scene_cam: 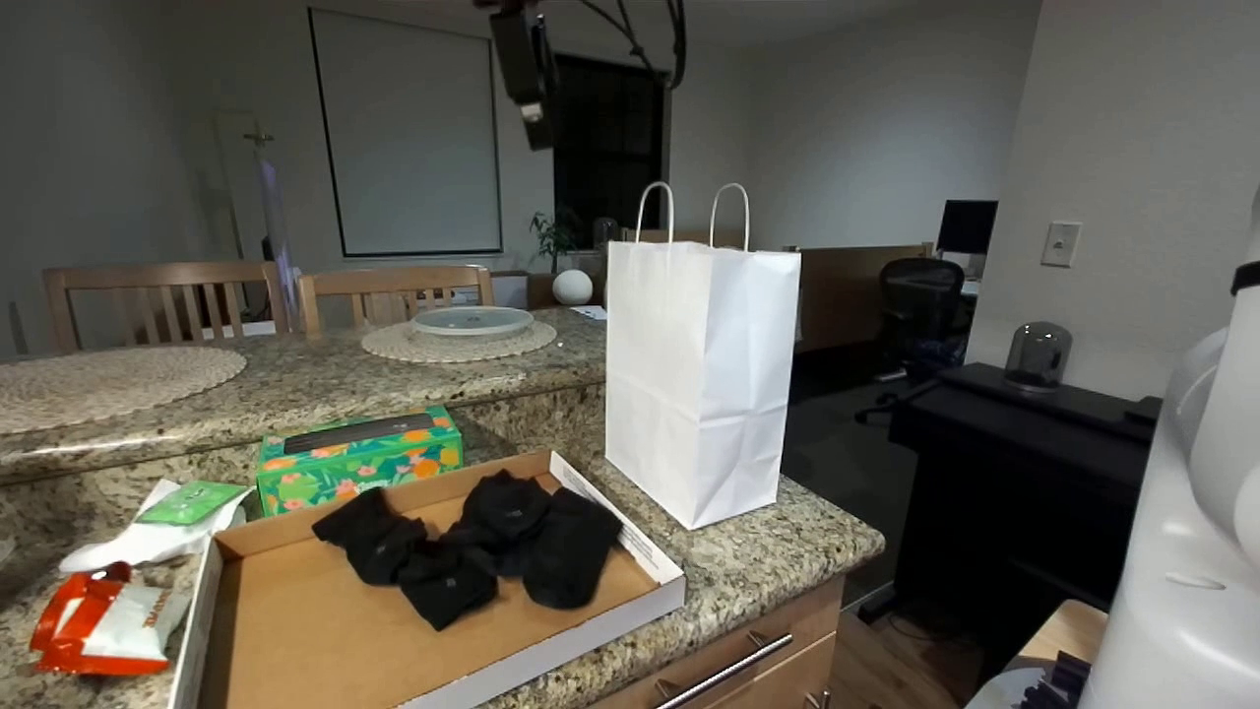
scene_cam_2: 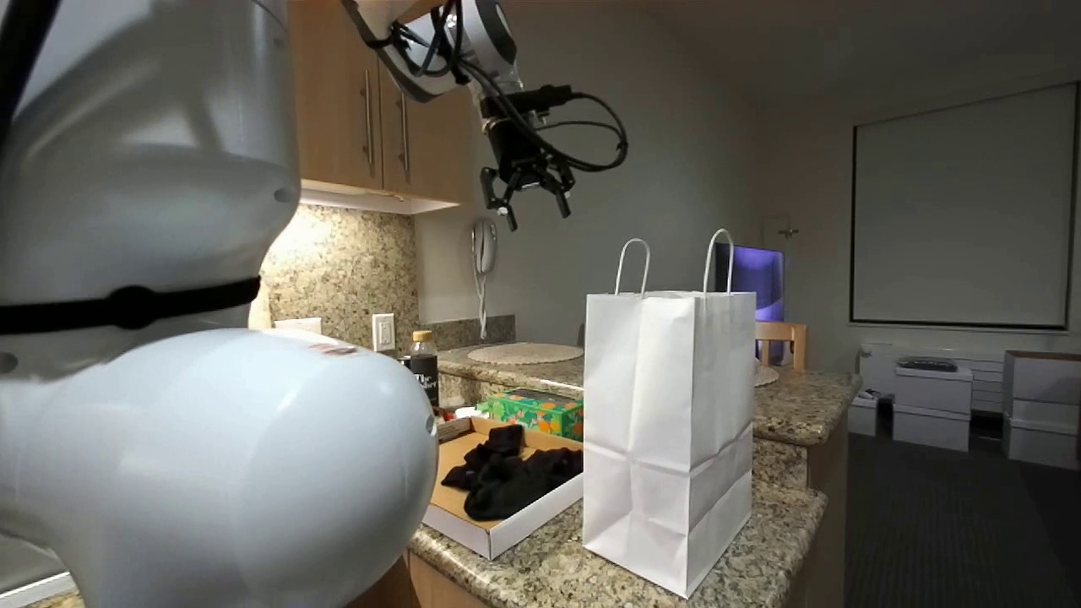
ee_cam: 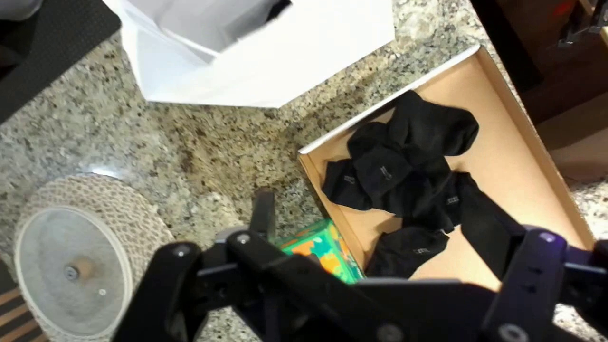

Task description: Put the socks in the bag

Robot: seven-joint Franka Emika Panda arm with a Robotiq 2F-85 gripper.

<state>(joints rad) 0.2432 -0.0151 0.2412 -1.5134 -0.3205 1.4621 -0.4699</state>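
"The" — on the dark bottle — rest illegible

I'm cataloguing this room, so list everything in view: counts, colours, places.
counter: one, speckled beige, two levels
tray: one, brown and white, lower level
socks: several, black, in tray
bag: one, white, beside tray
dark shape: one, black, inside bag
floral box: one, green, beside tray
packets: at least two, green, red-white, beside tray
bottle: one, dark, beyond tray
mats: two, beige, raised level
lid: one, translucent, on mat
wooden chairs: at least two, brown, background
office chair: one, black, background
dome: one, clear, on black cabinet
phone: one, white, on wall
plant: one, green, background
ball: one, white, background
cupboard doors: two, light brown, overhead
storage boxes: several, white, on floor
gripper: one, black, open, above counter
arm: one, white, near counter
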